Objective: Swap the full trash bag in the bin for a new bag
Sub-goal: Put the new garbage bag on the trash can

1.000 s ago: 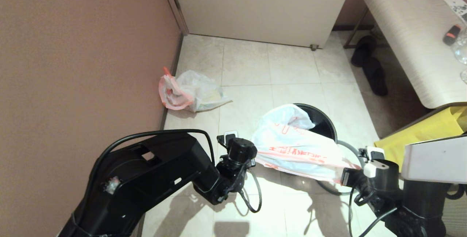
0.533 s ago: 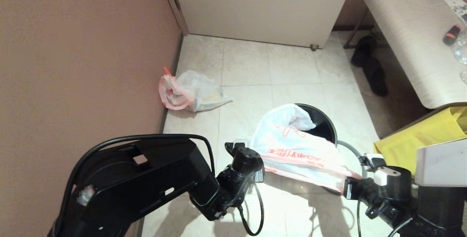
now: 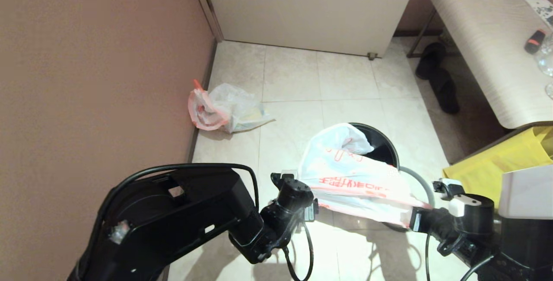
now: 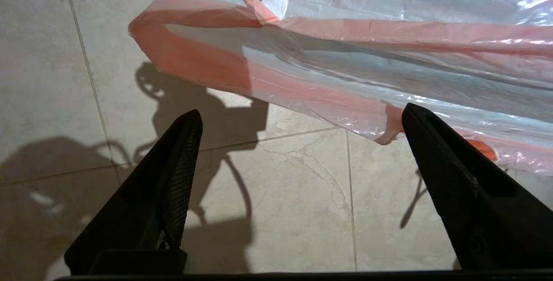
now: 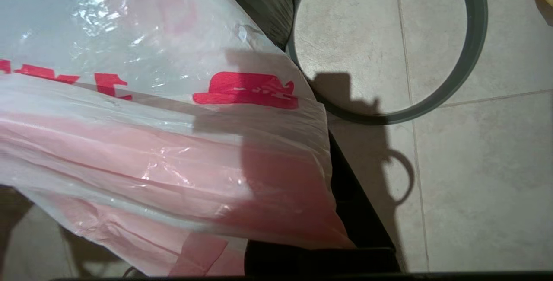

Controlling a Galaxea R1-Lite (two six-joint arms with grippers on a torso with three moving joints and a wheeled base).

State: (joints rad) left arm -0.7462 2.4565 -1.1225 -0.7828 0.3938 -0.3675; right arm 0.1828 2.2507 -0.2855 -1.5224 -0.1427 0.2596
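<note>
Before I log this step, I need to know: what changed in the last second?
The left hand opened, letting go of the new bag, and edged toward its near end. The right hand stays shut on the bag's other end. The bin, loose ring and full bag haven't moved.
</note>
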